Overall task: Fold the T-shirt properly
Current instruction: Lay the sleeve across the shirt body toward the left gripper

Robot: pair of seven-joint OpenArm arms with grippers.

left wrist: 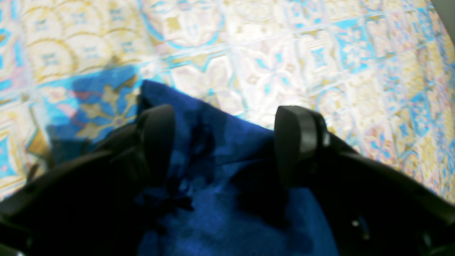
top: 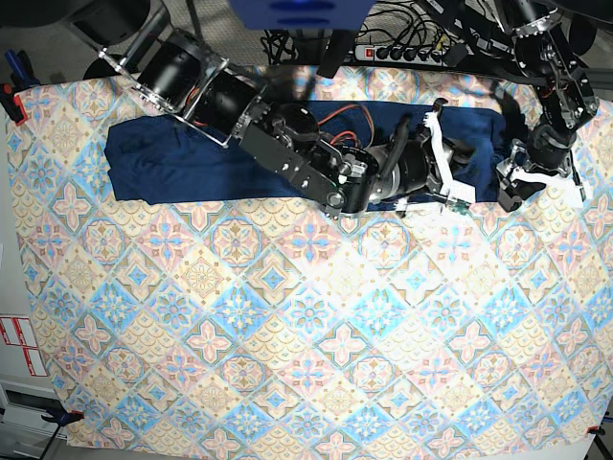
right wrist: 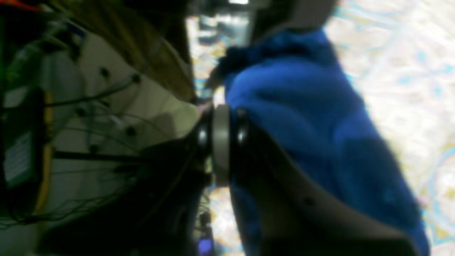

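The dark blue T-shirt [top: 192, 158] lies stretched along the far edge of the table. My left gripper [left wrist: 227, 142] is open at the shirt's right end, and a corner of the blue cloth [left wrist: 227, 213] lies between its two black fingers [left wrist: 156, 138]. In the base view this left gripper [top: 506, 190] sits at the shirt's right edge. My right gripper [right wrist: 220, 142] is shut, with a bulky fold of the shirt [right wrist: 302, 106] against one finger's outer side. No cloth shows between its tips. From above, the right gripper [top: 445, 168] is over the shirt's right half.
The pastel tile-patterned tablecloth [top: 287, 316] covers the whole table. Cables and a power strip [top: 412, 43] run behind the far edge. A red clamp [top: 10, 96] holds the far left corner. The right arm's body [top: 287, 144] lies across the shirt's middle.
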